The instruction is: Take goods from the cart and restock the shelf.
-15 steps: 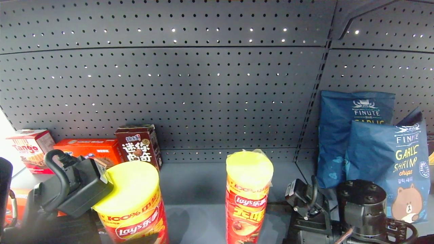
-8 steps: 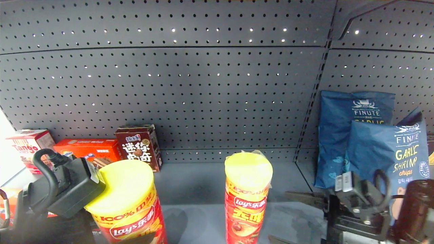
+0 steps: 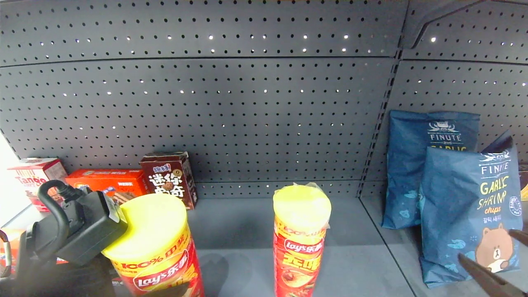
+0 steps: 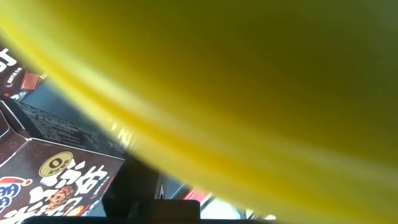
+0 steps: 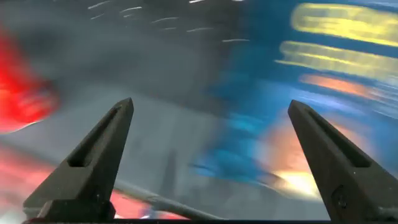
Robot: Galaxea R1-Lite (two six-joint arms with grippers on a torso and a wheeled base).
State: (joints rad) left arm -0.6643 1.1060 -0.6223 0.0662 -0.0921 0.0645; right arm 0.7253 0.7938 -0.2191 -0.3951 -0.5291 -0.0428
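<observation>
The right gripper [image 5: 210, 158] is held spread wide and empty at the near right, just before the blue chip bag [image 3: 466, 206]. One chips can [image 3: 301, 243] is stood upright mid-shelf [image 3: 363, 264]. A second can [image 3: 159, 247] is seen near left, against the left arm [image 3: 70, 235]. The left gripper is clenched on that can.

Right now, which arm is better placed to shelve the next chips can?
Left. It sits against the yellow-lidded chips can beside bare shelf floor; the right hand is open, empty, by the blue chips bag.
</observation>
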